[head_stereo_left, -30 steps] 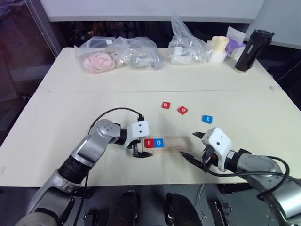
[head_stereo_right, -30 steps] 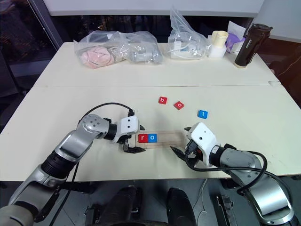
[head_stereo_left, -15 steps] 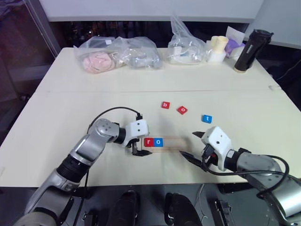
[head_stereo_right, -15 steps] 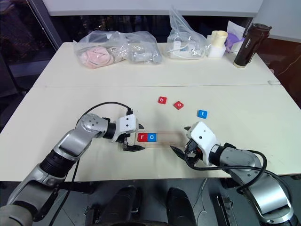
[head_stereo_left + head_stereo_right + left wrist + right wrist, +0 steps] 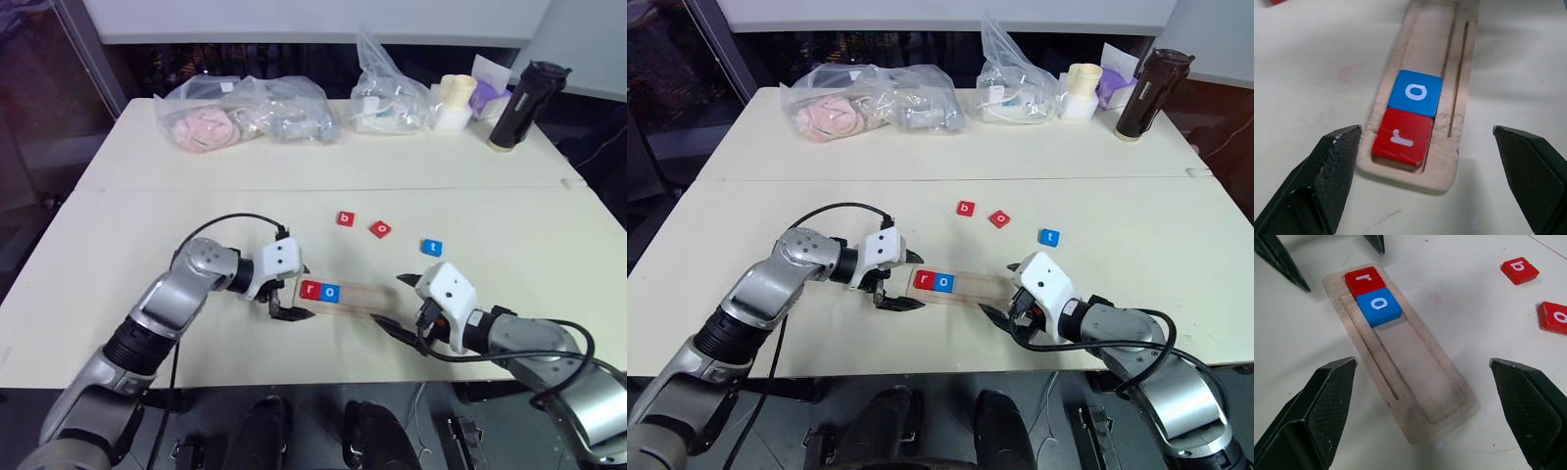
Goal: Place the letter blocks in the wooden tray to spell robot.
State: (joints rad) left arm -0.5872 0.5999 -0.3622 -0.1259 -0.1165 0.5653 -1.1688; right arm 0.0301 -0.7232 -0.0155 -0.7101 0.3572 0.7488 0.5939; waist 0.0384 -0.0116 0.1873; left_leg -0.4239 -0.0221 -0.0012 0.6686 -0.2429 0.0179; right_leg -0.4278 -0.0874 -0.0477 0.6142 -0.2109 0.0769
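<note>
Cream tabletop [image 5: 147,235] is stretching ahead of me, with plastic bags [image 5: 250,110] and a dark bottle [image 5: 527,106] sitting along its far edge. I am seeing the wooden tray [image 5: 358,297] lying between my two pincers, holding two letter blocks at its left end: a red r [image 5: 1400,139] touching a blue o [image 5: 1415,92]. Three more are waiting loose beyond it: a red b [image 5: 345,218], a red o [image 5: 380,229] and a blue t [image 5: 432,247], making five in all. I am keeping the left gripper [image 5: 287,301] spread wide and empty by the tray's left end, and the right gripper [image 5: 404,305] likewise gaping at its right end. I am judging the tiles light, hard and smooth, so pinching two opposite flat edges should be safest.
</note>
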